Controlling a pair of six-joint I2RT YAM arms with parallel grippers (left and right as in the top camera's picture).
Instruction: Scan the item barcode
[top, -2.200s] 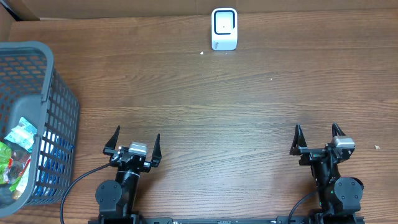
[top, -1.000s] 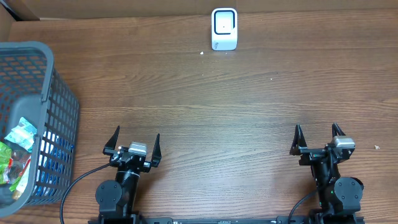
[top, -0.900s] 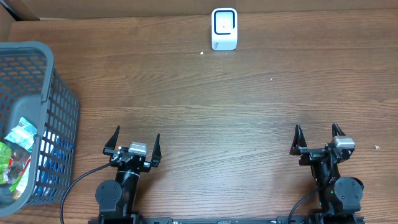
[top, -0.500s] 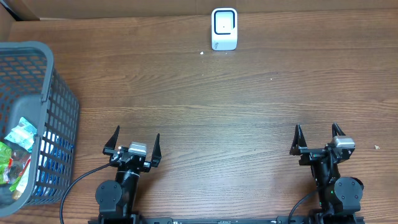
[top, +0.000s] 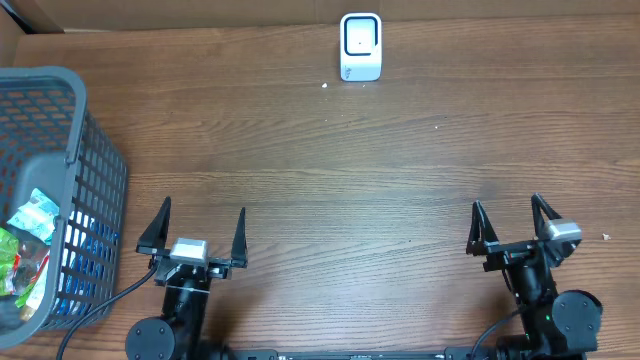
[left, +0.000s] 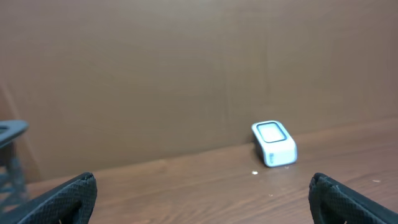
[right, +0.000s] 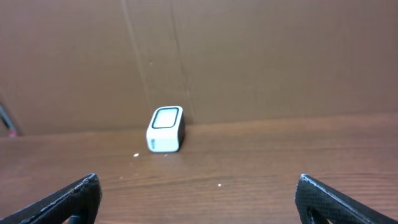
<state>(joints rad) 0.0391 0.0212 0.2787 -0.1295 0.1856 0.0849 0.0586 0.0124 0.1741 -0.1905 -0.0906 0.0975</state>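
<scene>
The wide middle of the brown table (top: 330, 170) lies bare between the two arms at the near edge and the scanner (top: 361, 46) at the far edge. The scanner is just in front of the cardboard wall (right: 249, 56). A gray basket (top: 75, 95) takes the left edge and is cut off by the frame there.

The left tool (top: 203, 205) and the right tool (top: 507, 200) both stand with their fingers apart and hold nothing. They are well apart from each other. The left tool is near the basket but does not touch it.

The packets (top: 25, 250) to scan lie in a heap inside the basket. I cannot tell their long axis or where a barcode is.

From overhead, the longer side of the scanner runs from far to near. Both wrist views show its dark-framed window turned up and toward the arms. The packets show only from overhead, and the wall shows properly only in the wrist views.
</scene>
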